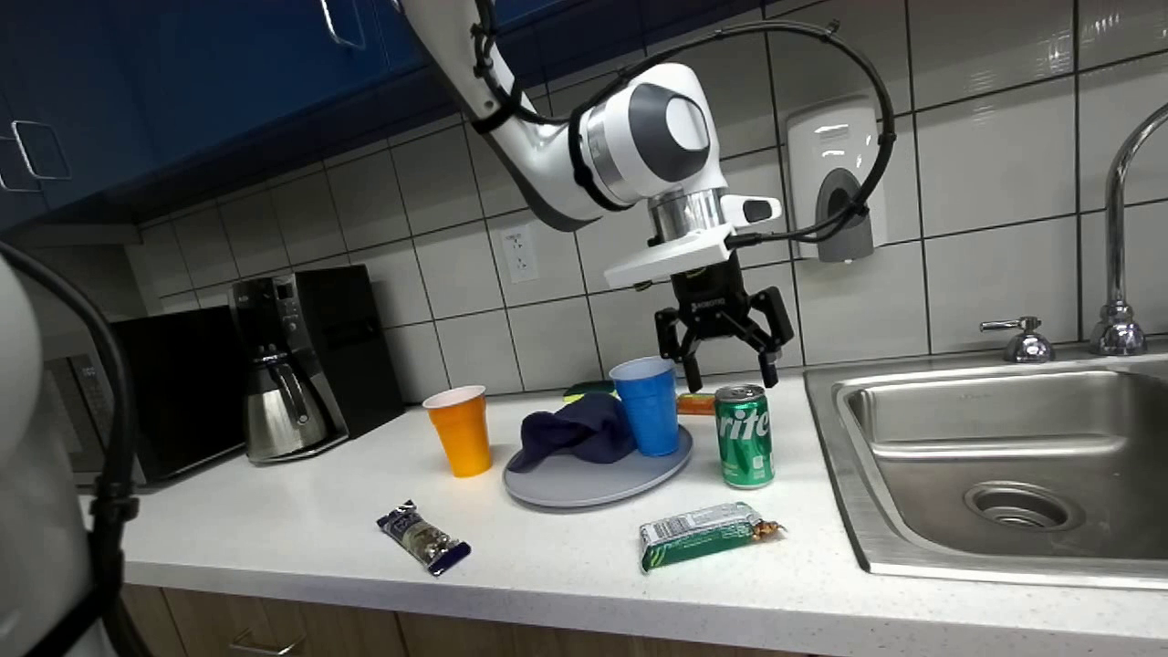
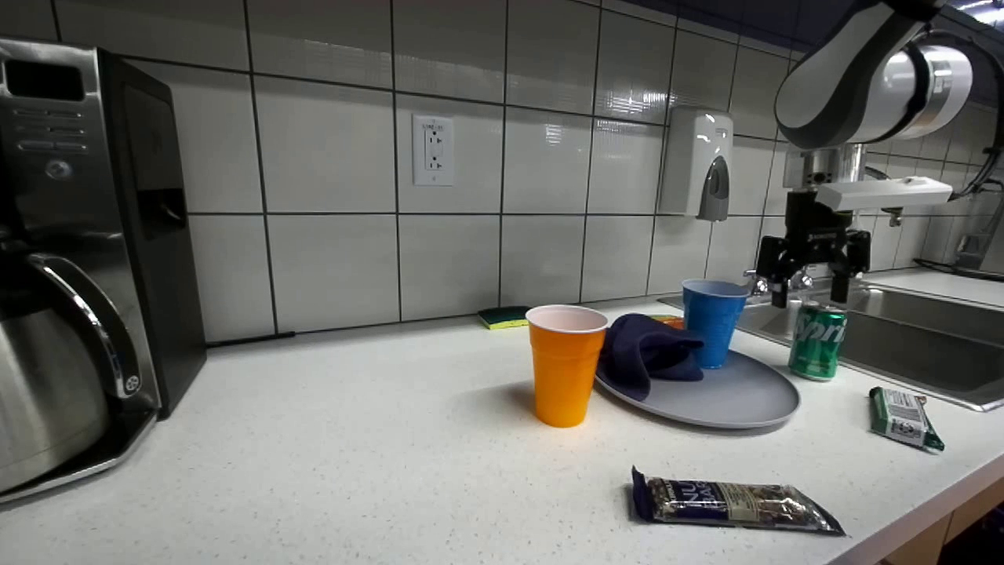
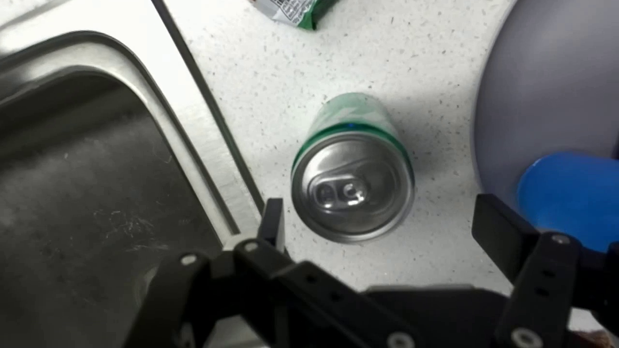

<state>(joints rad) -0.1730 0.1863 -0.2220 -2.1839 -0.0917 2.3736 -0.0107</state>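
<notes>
Hovering empty above the upright Sprite can (image 1: 746, 447), the gripper (image 1: 732, 377), jaws spread, seems set to leave the can standing; next likely calls for moving, still open, to above the blue cup.

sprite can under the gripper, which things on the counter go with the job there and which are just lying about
Seems part of the job:
Sprite can, upright, not held
gripper, open, just above the Sprite can
blue cup, on the gray plate

Probably just lying about:
orange cup
dark cloth, on the gray plate
green-and-yellow sponge
nut bar
green-wrapped bar
</notes>
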